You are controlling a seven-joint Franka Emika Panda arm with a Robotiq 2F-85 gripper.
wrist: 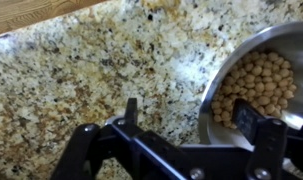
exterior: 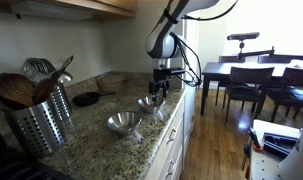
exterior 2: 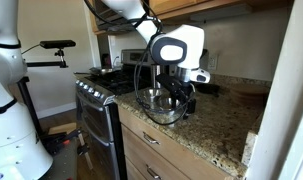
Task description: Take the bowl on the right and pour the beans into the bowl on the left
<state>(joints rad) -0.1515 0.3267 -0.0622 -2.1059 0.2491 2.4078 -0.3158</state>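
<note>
Two steel bowls stand on the speckled granite counter (exterior: 101, 135). The empty bowl (exterior: 123, 122) is nearer the camera in an exterior view. The bowl with beans (exterior: 150, 102) stands just beyond it, and the beans (wrist: 253, 85) show in the wrist view, inside the bowl (wrist: 291, 40) at the right. My gripper (wrist: 189, 112) is open and low over this bowl's rim, one finger outside on the counter side and one finger over the beans. It also shows in both exterior views (exterior: 161, 88) (exterior 2: 181, 95), right at a steel bowl (exterior 2: 159, 108).
A metal utensil holder (exterior: 41, 120) with wooden spoons stands on the counter close to the camera. A dark pan (exterior: 86, 98) lies near the wall. A stove (exterior 2: 96, 95) adjoins the counter. A dining table with chairs (exterior: 246, 80) stands beyond.
</note>
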